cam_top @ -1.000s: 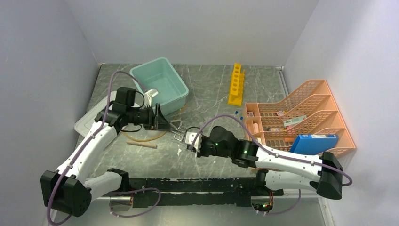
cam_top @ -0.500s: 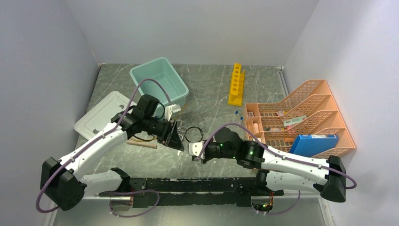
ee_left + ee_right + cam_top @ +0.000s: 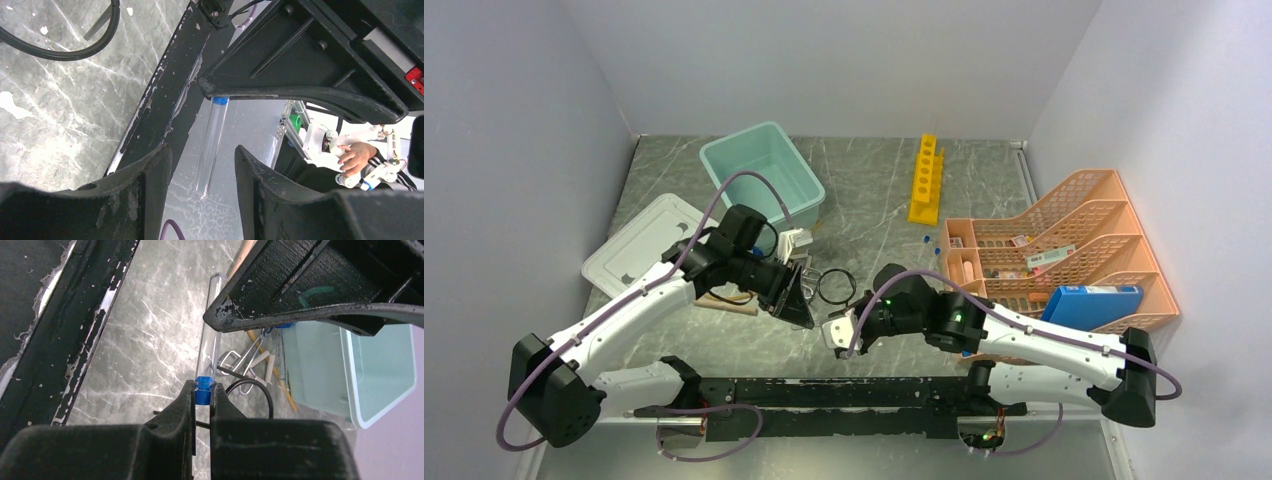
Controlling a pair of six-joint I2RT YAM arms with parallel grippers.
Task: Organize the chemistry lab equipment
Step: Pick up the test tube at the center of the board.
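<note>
Right wrist shows right tool (image 3: pixel 202 390) clamping blue-capped tube (image 3: pixel 209 350)

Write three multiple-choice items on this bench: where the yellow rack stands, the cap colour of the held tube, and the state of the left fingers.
1. The yellow rack stands: A. on the table between the teal tub and the orange organiser; B. inside the tub; C. in the organiser.
2. The cap of the tube in the right fingers is: A. red; B. blue; C. white.
3. The left fingers are: A. shut on the tube; B. shut, empty; C. apart, the tube seen between them.
Key: A, top view shows it on bare table; B, a blue cap is pinched; C, gaps show beside the tube.
</note>
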